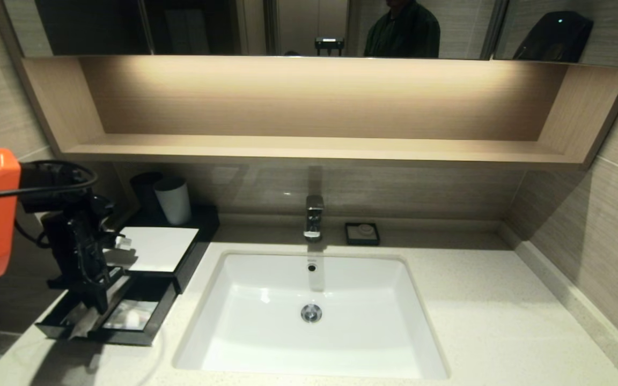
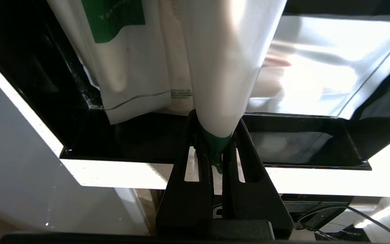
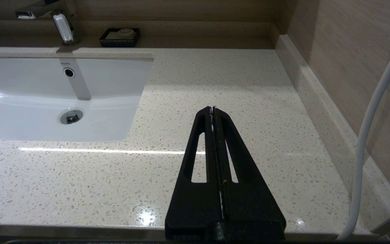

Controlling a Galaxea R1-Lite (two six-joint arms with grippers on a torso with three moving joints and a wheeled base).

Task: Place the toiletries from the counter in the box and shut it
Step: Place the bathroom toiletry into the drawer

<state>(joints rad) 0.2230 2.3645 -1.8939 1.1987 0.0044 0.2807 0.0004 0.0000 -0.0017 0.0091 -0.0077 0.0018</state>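
The left gripper [image 2: 217,149] is clamping a long, pale plastic-wrapped packet [image 2: 225,67], its length hanging down into the open drawer of the low black box [image 1: 142,335] directly beneath.

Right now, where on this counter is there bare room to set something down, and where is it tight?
Widest free patch: the counter between the basin and the right wall, in front of the soap dish. Crowded left of the basin: the box, its open drawer holding packets, cups, and the left gripper shut on a packet there.
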